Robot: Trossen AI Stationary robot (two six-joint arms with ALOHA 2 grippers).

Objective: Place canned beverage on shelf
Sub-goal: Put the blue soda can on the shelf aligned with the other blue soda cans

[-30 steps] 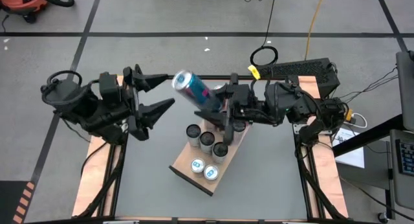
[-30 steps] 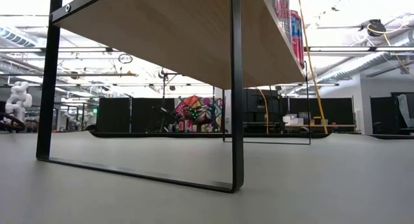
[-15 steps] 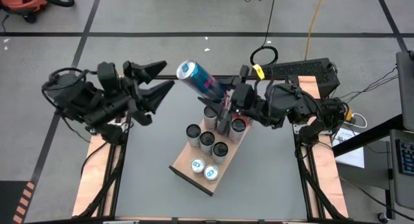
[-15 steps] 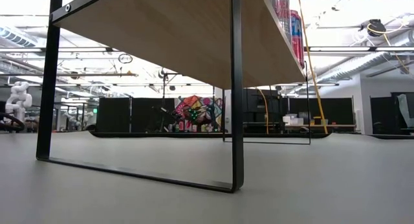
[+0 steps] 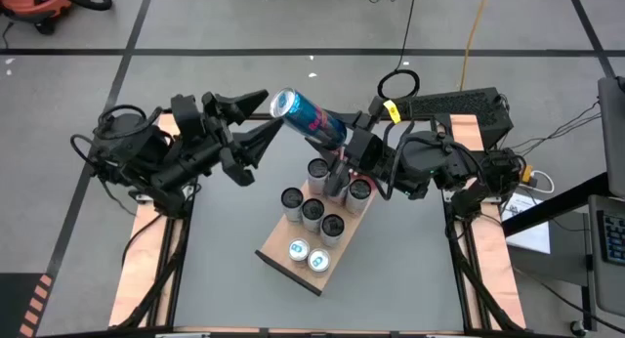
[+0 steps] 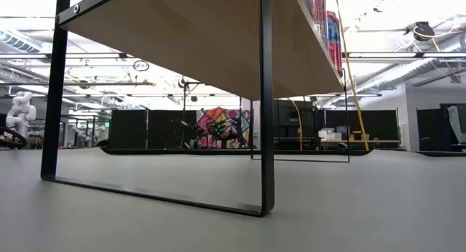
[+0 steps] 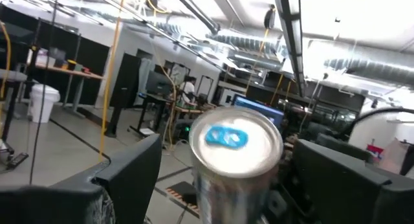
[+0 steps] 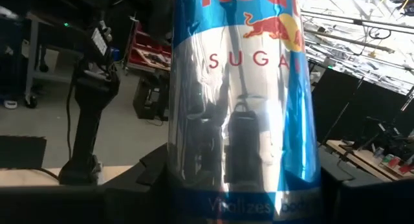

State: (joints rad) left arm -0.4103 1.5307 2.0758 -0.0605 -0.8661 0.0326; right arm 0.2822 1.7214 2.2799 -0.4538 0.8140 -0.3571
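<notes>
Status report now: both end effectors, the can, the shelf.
Right end effector shut on tall blue-and-silver beverage can, tilted above light-brown wooden shelf. Left end effector open at can's top end. Eight cans already on shelf.

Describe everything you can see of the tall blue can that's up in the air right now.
The tall can is a slim metal energy-drink can, blue and silver with red lettering and a blue pull tab on its silver lid. It is tilted, lid toward the left gripper, above the table behind the shelf. The right gripper clamps its lower end. The left gripper's jaws stand open at either side of the lid, seemingly not touching.
</notes>
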